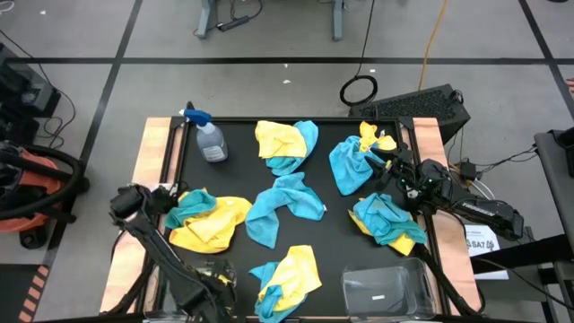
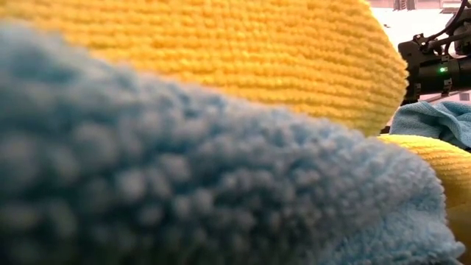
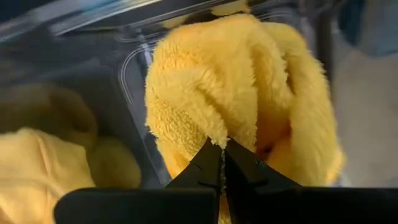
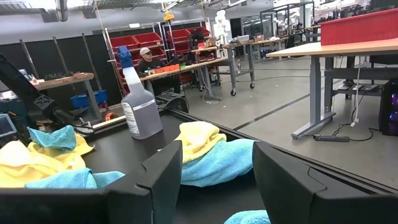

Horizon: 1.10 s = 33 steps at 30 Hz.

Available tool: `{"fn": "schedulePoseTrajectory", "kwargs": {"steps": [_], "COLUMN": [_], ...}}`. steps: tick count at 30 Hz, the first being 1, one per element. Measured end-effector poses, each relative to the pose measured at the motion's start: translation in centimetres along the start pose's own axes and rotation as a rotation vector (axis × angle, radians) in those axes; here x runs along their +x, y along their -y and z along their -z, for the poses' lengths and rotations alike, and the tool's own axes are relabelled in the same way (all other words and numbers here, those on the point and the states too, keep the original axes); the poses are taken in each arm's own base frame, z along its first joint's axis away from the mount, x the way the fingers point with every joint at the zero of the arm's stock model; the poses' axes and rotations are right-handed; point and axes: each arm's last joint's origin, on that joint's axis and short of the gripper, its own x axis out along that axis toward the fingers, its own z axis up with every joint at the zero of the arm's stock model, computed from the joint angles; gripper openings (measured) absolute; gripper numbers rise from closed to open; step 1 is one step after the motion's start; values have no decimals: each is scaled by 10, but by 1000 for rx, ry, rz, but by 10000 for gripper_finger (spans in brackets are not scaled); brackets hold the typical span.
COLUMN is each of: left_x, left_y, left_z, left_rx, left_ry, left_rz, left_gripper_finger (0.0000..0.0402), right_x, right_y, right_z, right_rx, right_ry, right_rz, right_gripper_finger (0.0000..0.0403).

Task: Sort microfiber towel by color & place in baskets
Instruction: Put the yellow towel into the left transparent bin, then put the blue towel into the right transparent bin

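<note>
While fuzzy yellow and turquoise towels [image 2: 221, 132] fill the low view, hiding the table, the left gripper [image 3: 221, 163] pinches a plush yellow towel [image 3: 236, 87] inside a clear basket [image 3: 134, 68]; the right gripper [image 4: 214, 180] hangs wide, empty.

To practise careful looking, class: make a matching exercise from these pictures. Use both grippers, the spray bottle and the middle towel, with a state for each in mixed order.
1. left gripper
2. right gripper
3. spray bottle
4. middle towel

A. upright near a table corner
B. turquoise blue, lying loose
C. shut on a yellow towel
D. open, holding nothing

Pairs: 1-C, 2-D, 3-A, 4-B
</note>
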Motion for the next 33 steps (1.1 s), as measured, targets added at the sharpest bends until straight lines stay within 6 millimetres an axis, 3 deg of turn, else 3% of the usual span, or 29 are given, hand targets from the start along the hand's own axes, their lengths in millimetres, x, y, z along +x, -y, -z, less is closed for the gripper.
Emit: {"fn": "schedulePoseTrajectory", "kwargs": {"steps": [8, 16, 20, 30, 33], "left_x": [31, 33, 18, -57, -77], "left_y": [-5, -9, -16, -28, -38], "left_z": [-16, -15, -13, 12, 23], "left_rx": [19, 9, -54, -177, -213], "left_ry": [-38, -67, -35, 138, 221], "left_rz": [-59, -105, -119, 34, -21], "left_gripper_finger": [14, 21, 54, 190, 214], "right_x": [0, 0, 0, 0, 0], "right_y": [0, 0, 0, 0, 0], "right_z": [0, 0, 0, 0, 0], "right_rx": [0, 0, 0, 0, 0], "right_ry": [0, 0, 0, 0, 0], "right_rz": [0, 0, 0, 0, 0], "right_gripper_finger": [187, 187, 187, 187, 187]}}
